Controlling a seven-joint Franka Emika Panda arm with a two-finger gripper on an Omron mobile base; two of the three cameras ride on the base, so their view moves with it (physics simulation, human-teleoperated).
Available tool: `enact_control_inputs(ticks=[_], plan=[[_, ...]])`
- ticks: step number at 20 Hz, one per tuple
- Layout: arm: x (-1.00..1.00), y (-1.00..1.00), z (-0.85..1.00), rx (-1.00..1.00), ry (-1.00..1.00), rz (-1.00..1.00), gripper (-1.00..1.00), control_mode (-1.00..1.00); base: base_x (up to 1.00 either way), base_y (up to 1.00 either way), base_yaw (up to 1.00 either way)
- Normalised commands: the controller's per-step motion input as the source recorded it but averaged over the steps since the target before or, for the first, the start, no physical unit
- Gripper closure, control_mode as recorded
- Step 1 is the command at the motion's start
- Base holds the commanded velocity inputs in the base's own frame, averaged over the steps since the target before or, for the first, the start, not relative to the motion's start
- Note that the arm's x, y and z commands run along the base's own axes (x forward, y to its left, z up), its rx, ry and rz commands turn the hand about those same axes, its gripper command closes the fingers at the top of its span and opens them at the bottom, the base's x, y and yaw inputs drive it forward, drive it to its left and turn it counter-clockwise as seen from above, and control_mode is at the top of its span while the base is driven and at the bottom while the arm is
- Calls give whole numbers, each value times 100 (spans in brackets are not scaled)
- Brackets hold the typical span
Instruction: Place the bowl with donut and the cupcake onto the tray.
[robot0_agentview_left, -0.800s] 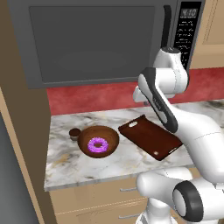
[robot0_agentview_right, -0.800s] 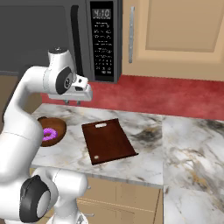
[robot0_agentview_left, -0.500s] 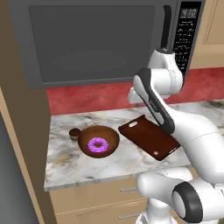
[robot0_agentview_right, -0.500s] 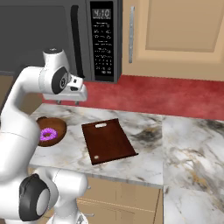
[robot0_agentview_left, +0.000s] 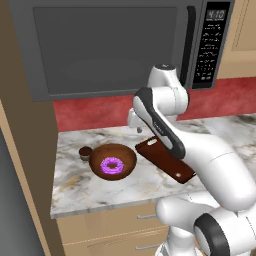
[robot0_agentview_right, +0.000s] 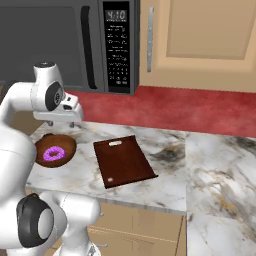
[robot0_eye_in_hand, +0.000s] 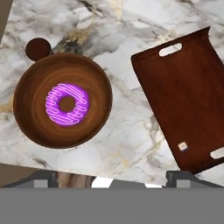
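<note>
The brown bowl (robot0_agentview_left: 99, 152) (robot0_agentview_right: 66, 144) (robot0_eye_in_hand: 34, 119) sits on the marble counter with the purple-iced donut (robot0_agentview_left: 112, 165) (robot0_agentview_right: 53, 154) (robot0_eye_in_hand: 67, 105) lying in it. The small dark cupcake (robot0_agentview_left: 85, 152) (robot0_eye_in_hand: 38, 49) stands against the bowl's rim on its far left. The dark reddish tray (robot0_agentview_left: 167, 161) (robot0_agentview_right: 123, 161) (robot0_eye_in_hand: 183, 100) lies flat just right of the bowl, its right part hidden by my arm in the left base view. My gripper (robot0_agentview_left: 137, 128) (robot0_agentview_right: 61, 124) (robot0_eye_in_hand: 111, 179) hangs open and empty above the counter, over the gap between bowl and tray.
A large microwave (robot0_agentview_left: 110, 50) (robot0_agentview_right: 118, 45) hangs close above the counter. A red backsplash (robot0_agentview_right: 200, 107) runs behind. A wooden cabinet side (robot0_agentview_left: 25, 150) walls the counter's left end. Bare marble counter (robot0_agentview_right: 220, 175) stretches right of the tray.
The hand has swung left and come a little lower, from above the tray toward the bowl. Bowl, donut, cupcake and tray have stayed put.
</note>
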Motion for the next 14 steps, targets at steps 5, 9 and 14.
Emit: enact_control_inputs(ticks=[5, 9, 14], plan=[[26, 12, -58, 1, -8, 0, -100, -100, 0, 0, 0], [23, 9, -65, 1, -1, 0, -100, -100, 0, 0, 0], [29, 2, -71, 1, 4, 0, -100, -100, 0, 0, 0]])
